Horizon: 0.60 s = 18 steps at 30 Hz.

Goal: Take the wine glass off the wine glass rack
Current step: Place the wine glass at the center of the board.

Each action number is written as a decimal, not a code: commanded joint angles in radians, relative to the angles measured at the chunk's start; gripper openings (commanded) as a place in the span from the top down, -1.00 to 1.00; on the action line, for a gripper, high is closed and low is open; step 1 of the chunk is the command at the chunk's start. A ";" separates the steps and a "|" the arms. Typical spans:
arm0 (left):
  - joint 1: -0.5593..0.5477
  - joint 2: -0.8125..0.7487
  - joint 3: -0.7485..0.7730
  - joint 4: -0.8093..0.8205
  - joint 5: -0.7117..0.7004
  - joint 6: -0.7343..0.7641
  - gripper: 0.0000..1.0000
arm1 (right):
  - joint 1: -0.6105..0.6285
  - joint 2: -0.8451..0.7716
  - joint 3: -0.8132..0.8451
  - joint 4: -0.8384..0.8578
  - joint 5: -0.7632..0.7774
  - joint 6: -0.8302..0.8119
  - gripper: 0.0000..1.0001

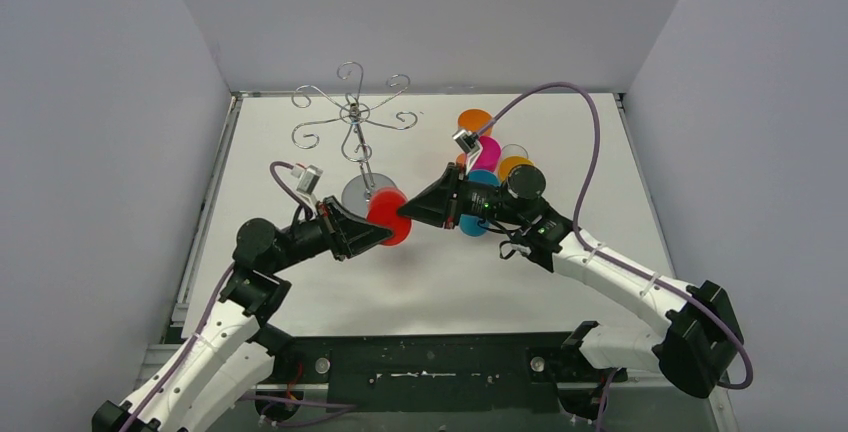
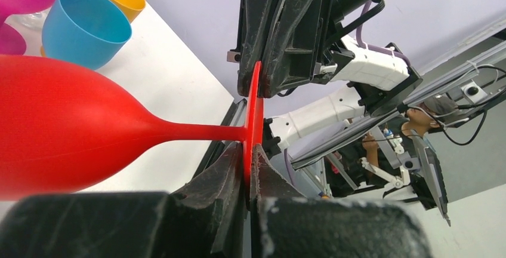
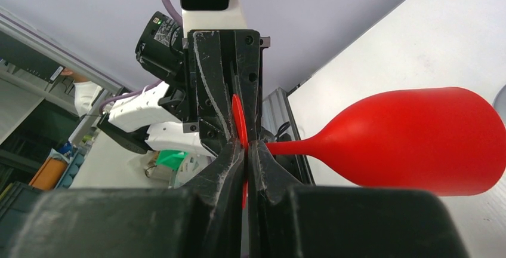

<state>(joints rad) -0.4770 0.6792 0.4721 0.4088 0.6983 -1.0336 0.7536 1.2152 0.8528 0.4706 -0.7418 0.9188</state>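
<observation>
Handover near the wine glass rack [image 1: 352,117]: my left gripper [image 2: 247,165] and right gripper [image 3: 246,150] both pinch the foot of the red wine glass [image 2: 59,126]; release one gently.

One rack [image 1: 352,117], one red glass [image 1: 388,217] (several coloured cups [image 1: 489,155]).

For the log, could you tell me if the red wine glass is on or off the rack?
Off: the wine glass is held upside down by its foot; the rack holds nothing.
</observation>
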 commanded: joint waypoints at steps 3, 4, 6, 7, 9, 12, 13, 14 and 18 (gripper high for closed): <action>-0.093 0.011 0.056 -0.082 0.025 0.129 1.00 | 0.011 -0.036 -0.008 0.132 -0.003 0.005 0.74; -0.106 0.009 0.065 -0.107 0.020 0.157 1.00 | 0.010 -0.041 -0.008 0.132 -0.002 0.000 0.68; -0.126 0.006 0.081 -0.152 0.016 0.211 1.00 | 0.007 -0.054 -0.004 0.100 0.011 -0.018 0.52; -0.133 0.004 0.087 -0.178 0.011 0.238 1.00 | 0.005 -0.063 0.001 0.075 0.025 -0.034 0.37; -0.146 -0.006 0.089 -0.226 -0.020 0.282 1.00 | -0.002 -0.083 0.016 0.003 0.054 -0.076 -0.03; -0.165 -0.044 0.056 -0.249 -0.053 0.330 1.00 | -0.023 -0.121 0.047 -0.110 0.116 -0.146 -0.41; -0.172 -0.063 0.044 -0.249 -0.055 0.346 1.00 | -0.034 -0.137 0.051 -0.137 0.134 -0.162 -0.47; -0.178 -0.082 0.032 -0.254 -0.056 0.363 1.00 | -0.046 -0.154 0.051 -0.158 0.161 -0.174 -0.53; -0.188 -0.178 -0.001 -0.299 -0.106 0.464 1.00 | -0.111 -0.228 0.036 -0.287 0.326 -0.178 -0.76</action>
<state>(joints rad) -0.6540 0.5869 0.4839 0.1474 0.6498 -0.7105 0.6971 1.0664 0.8513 0.2966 -0.6067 0.7956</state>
